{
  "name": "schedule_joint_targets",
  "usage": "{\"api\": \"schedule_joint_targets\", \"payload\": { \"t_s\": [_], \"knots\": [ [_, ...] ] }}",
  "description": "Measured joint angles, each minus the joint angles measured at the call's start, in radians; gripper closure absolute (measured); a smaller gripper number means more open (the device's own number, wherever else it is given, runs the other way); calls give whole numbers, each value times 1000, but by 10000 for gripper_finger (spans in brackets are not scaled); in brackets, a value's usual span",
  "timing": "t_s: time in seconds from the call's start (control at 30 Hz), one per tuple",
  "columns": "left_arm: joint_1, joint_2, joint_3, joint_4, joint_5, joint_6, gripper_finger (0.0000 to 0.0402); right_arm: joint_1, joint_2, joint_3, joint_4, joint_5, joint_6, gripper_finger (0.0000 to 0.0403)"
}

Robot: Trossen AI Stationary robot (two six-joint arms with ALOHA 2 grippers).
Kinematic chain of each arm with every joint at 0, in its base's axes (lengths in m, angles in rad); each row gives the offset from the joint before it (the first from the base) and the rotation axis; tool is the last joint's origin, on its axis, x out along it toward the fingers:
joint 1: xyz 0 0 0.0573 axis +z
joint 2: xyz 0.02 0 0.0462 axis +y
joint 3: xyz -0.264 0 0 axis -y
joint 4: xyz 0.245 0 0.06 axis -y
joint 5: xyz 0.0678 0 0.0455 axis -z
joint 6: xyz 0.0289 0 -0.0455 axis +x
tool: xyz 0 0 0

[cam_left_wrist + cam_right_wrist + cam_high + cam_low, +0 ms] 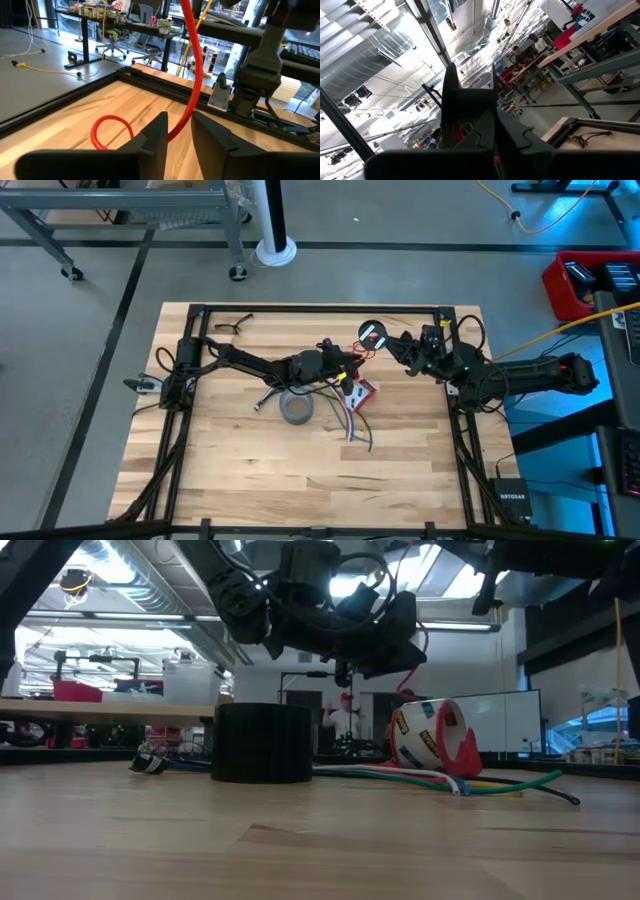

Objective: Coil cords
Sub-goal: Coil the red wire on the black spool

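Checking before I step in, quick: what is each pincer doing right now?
Left pincer: open, red wire running between its fingers.
Right pincer: closed on the black coil.

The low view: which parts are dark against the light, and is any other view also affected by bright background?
In the low view the arms and the black roll are nearly silhouettes against bright ceiling lights and windows, while the red tape dispenser keeps its colour. In the right wrist view the right end effector is dark against a bright ceiling. The left wrist view is evenly lit; the red wire is clear.
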Motion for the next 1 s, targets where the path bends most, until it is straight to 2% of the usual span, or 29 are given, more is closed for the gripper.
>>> {"api": "schedule_joint_targets", "payload": {
  "t_s": [0.37, 0.57, 0.83, 1.0],
  "knots": [
    [0, 0, 0, -5, 0, -1, 393, 0, 0, 0, 4, -23, 5, 398],
    [0, 0, 0, -23, -1, -18, 398, 0, 0, 0, 5, -23, 5, 398],
    [2, -19, 0, -240, -134, -110, 400, 0, -32, -1, -75, -21, 4, 398],
    [17, -71, -1, -355, -141, -99, 400, 0, -94, -1, -213, 15, 4, 398]
  ]
}}
